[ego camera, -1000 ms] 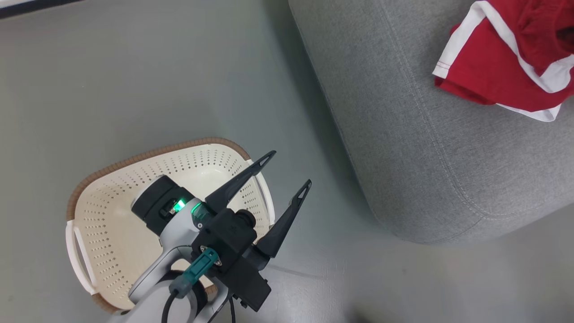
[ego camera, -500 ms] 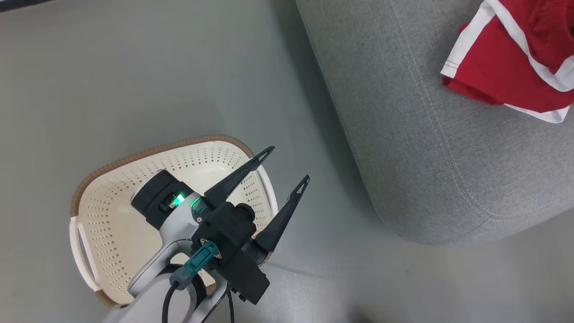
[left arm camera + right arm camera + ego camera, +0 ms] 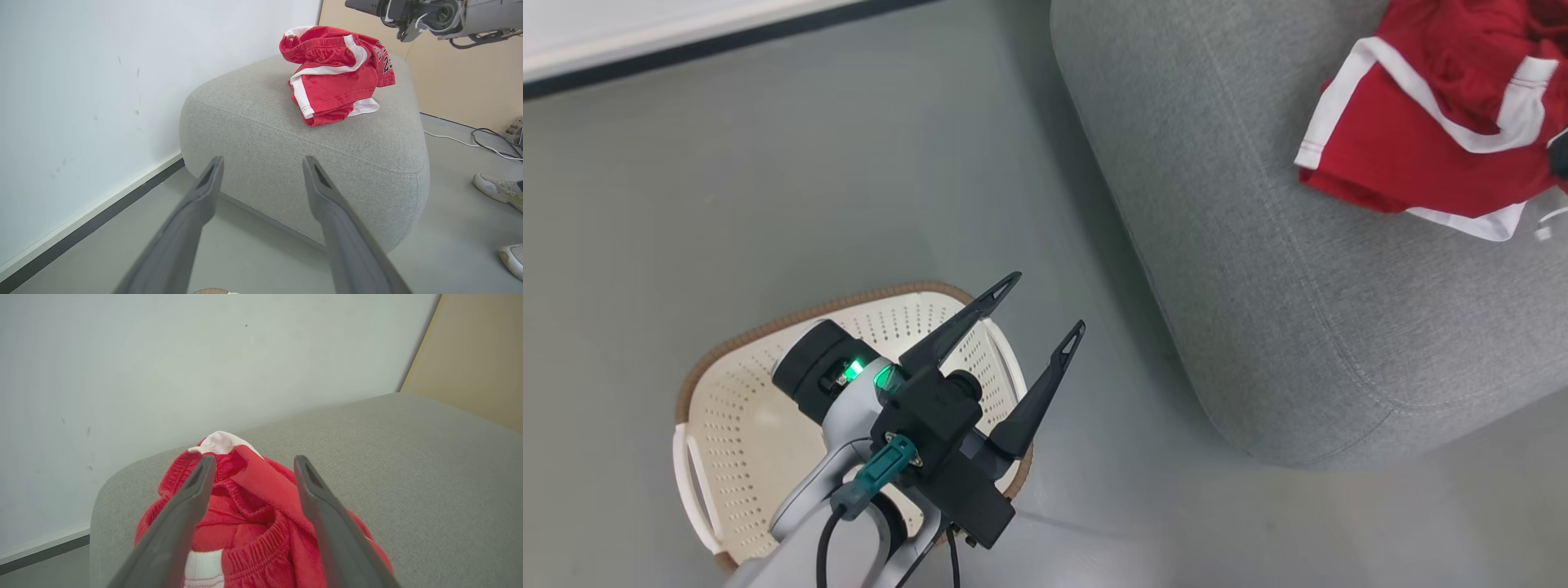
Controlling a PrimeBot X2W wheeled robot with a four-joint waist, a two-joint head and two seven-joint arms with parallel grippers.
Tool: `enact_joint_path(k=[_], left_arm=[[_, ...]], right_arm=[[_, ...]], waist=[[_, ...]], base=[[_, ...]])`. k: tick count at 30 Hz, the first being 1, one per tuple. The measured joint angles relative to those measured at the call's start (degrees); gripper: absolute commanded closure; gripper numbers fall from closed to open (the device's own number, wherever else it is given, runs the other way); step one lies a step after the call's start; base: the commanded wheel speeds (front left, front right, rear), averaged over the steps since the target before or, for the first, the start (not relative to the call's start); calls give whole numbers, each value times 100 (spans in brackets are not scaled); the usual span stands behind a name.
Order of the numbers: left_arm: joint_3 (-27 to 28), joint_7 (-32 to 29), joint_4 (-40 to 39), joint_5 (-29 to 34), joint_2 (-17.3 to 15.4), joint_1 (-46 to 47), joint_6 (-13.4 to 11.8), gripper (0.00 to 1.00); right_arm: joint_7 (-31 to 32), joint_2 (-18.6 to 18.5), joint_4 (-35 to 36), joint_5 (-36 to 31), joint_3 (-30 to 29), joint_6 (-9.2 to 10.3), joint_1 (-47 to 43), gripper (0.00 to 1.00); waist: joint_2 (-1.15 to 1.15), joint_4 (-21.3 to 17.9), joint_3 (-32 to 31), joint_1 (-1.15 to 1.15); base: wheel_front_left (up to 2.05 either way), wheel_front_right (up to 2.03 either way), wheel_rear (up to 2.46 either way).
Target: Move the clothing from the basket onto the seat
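Note:
The clothing (image 3: 1421,155) is a crumpled red heap with white trim lying on the grey seat (image 3: 1258,286) at the upper right. In the right wrist view my right gripper (image 3: 254,461) hangs open just over the clothing (image 3: 253,522), its fingers apart and gripping nothing. The cream basket (image 3: 743,425) with its brown rim stands on the floor at the lower left, and what I see of its inside holds nothing. My left gripper (image 3: 1047,302) is open above the basket's right rim. Its fingers point toward the seat (image 3: 327,155) and the clothing (image 3: 331,81).
A white wall with a dark baseboard (image 3: 727,45) runs behind the basket. In the left wrist view a person's shoes (image 3: 498,190) stand on the floor right of the seat, near a cable (image 3: 461,141). Grey floor lies between basket and seat.
The head camera has shifted, bringing the baseboard into view. The red heap on the seat has settled into a new shape. My left gripper stays open over the basket.

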State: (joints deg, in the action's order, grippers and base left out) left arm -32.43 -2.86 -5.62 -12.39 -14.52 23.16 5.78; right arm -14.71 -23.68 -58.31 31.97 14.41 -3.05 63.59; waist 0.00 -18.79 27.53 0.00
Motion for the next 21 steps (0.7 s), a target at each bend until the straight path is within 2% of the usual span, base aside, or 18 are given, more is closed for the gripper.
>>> enact_joint_path(k=[10, 21], left_arm=[[29, 264, 327, -134, 207, -176, -146, 0], [283, 517, 631, -276, 360, -527, -454, 0]], right_arm=[[0, 194, 756, -233, 79, -49, -721, 0], [0, 526, 1714, -420, 280, -51, -1766, 0]], waist=[[0, 63, -563, 0], [-1, 314, -1220, -1]], base=[[0, 0, 0], [0, 0, 0]])
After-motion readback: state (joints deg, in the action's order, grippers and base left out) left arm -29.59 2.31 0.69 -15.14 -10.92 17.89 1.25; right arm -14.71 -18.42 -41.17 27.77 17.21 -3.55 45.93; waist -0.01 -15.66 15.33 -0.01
